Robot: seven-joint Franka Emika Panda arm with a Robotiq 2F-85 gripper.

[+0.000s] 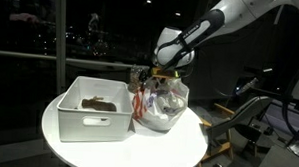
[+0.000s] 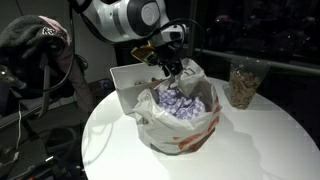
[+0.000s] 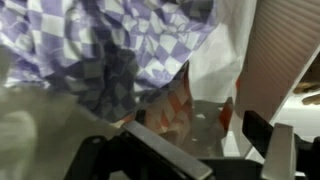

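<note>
fingers [image 1: 149, 81] at bag [image 1: 165, 107] rim | white bin [image 1: 88, 119] touching bag | round table [image 1: 179, 151]

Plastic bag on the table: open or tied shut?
Open: the plastic bag mouth gapes, checkered cloth visible inside.

A round white table [image 1: 192, 145] stands before dark night windows [image 1: 51, 25], with a chair [image 2: 40, 60] nearby.

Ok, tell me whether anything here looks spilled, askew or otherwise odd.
Nothing looks spilled on the table. Only the plastic bag stands out: it is crumpled and slumped, with checkered cloth heaped in its open mouth, right beside the white bin. The gripper hangs at the bag's rim.
</note>
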